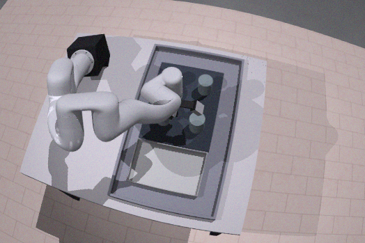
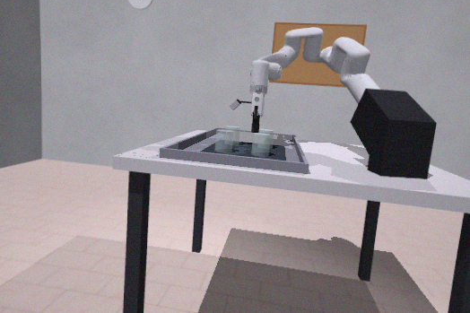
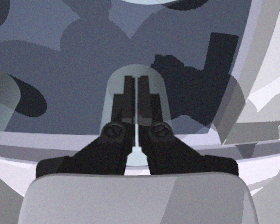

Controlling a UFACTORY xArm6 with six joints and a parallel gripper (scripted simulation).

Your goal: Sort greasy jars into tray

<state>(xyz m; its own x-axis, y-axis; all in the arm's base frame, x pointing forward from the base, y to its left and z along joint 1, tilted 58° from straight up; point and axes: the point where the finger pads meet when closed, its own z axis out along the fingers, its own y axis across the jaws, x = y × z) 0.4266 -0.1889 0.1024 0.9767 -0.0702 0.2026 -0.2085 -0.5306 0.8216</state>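
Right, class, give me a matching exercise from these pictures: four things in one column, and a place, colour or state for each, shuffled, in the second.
Column one:
1. gripper
2. tray
3. drying mat
4. arm's base block

Column two:
A. black, at a corner of the table
B. dark, under the jars
C. fingers shut, holding nothing
D. beside the mat, no jar in it

Pairs: 1-C, 2-D, 3-B, 4-A
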